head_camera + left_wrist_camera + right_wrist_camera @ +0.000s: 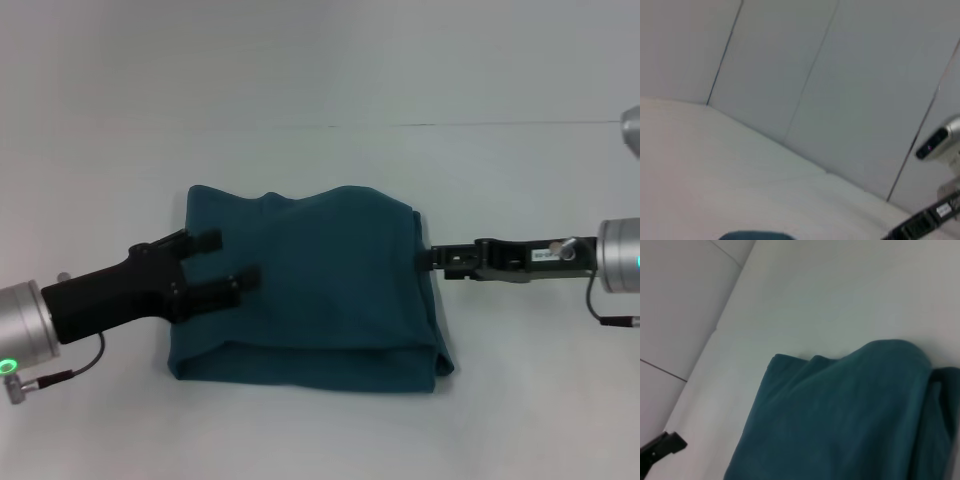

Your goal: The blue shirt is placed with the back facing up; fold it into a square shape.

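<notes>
The blue shirt (310,290) lies folded into a rough rectangle in the middle of the white table (320,80), directly in front of me, its near edge a thick doubled fold and its far edge a little wavy. My left gripper (228,262) comes in from the shirt's left side and sits over the cloth; its two black fingers (205,240) are spread apart, one farther and one nearer, held above the fabric with nothing caught between them. My right gripper (428,259) reaches in from the right at about the same depth, and its tip is at the shirt's right edge; I cannot tell whether it pinches the cloth, merely touches it or stays clear of it.

From my right wrist, the shirt (840,420) fills the near part of the view as a smooth teal mound. From my left wrist, only a sliver of it (754,235) shows.

No lettering is visible on the shirt. A small white label on my right arm is too small to read.
</notes>
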`<action>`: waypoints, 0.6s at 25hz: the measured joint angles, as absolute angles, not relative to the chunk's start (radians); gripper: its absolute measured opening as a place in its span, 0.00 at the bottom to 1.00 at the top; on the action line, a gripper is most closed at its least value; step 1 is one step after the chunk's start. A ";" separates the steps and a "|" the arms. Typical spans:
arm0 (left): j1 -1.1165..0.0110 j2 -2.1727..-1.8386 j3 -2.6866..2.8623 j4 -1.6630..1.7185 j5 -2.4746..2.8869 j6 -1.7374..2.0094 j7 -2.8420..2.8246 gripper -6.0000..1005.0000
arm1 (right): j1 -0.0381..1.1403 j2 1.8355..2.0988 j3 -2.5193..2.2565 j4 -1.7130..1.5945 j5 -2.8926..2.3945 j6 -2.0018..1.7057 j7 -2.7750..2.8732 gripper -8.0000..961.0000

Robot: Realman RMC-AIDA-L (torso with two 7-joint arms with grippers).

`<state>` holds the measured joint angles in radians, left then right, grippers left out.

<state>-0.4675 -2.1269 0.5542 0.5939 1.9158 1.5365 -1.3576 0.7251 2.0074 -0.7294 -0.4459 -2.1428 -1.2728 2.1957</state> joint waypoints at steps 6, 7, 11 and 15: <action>-0.464 -2.125 0.554 0.635 1.949 1.538 -1.356 0.93 | 0.744 2.020 -0.753 -0.425 -2.143 -1.261 2.241 0.75; -0.464 -2.125 0.554 0.640 1.957 1.539 -1.356 0.93 | 0.743 2.021 -0.756 -0.425 -2.143 -1.259 2.250 0.75; -0.463 -2.125 0.554 0.660 1.994 1.545 -1.356 0.93 | 0.734 2.022 -0.765 -0.423 -2.143 -1.260 2.269 0.75; -0.463 -2.125 0.554 0.675 2.015 1.550 -1.355 0.93 | 0.727 2.021 -0.769 -0.412 -2.143 -1.261 2.272 0.74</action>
